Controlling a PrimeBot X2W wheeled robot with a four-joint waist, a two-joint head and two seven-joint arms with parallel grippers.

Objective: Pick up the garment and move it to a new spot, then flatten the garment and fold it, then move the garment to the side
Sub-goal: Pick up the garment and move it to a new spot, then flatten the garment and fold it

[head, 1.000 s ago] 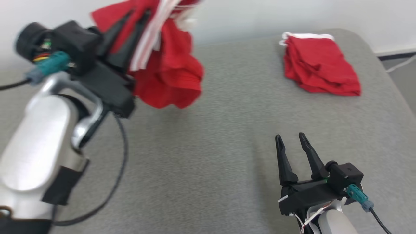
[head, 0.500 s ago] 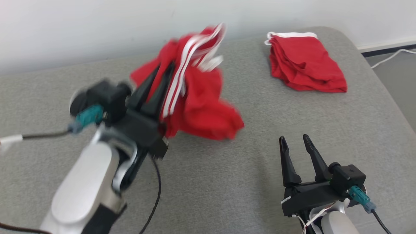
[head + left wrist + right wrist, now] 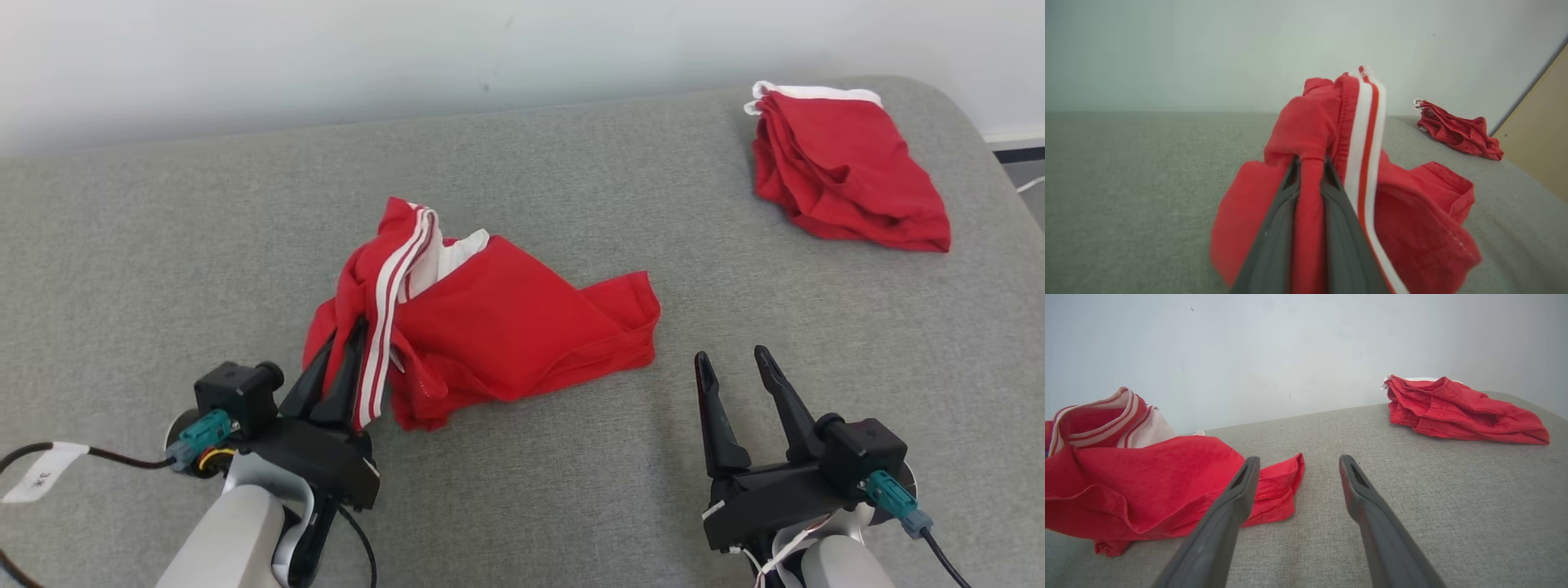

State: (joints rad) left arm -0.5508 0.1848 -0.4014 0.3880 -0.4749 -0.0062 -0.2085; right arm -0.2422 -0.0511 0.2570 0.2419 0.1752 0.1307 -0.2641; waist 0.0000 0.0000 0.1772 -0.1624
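Your desk (image 3: pixel 163 269) is covered in grey woven cloth, matt and slightly coarse. The garment (image 3: pixel 522 327) on it is thin red cloth, soft and creased, with smooth white stripes on its band and visible stitching at the hem. The left claw (image 3: pixel 347 331) and right claw (image 3: pixel 729 355) look like matt dark plastic, the left forearm (image 3: pixel 229 539) is a pale, smooth, faintly glossy shell, the folded red cloth (image 3: pixel 849 180) looks like the same fabric, and the wall (image 3: pixel 326 65) is smooth and matt.
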